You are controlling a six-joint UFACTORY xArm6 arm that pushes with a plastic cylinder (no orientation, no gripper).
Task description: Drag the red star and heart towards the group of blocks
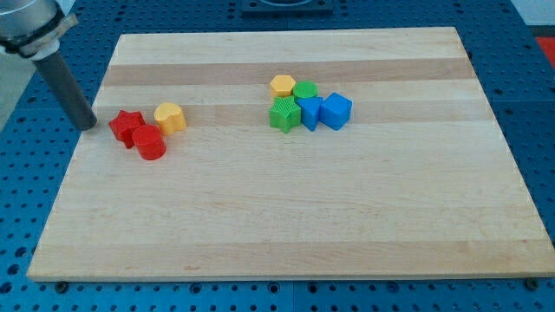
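A red star (127, 126) lies at the board's left, touching a red round-looking block (149, 143) just below and to its right. A yellow heart (170, 116) sits right of the star, close to both. My tip (88, 126) is at the board's left edge, a short gap left of the red star, touching no block. The group sits in the upper middle: a yellow hexagon (283, 86), a green cylinder (305, 91), a green star (284, 114), a blue block (310, 113) and a blue cube (336, 111), packed together.
The wooden board (286, 217) rests on a blue perforated table (538, 104). The arm's rod slants up to the view's top left corner.
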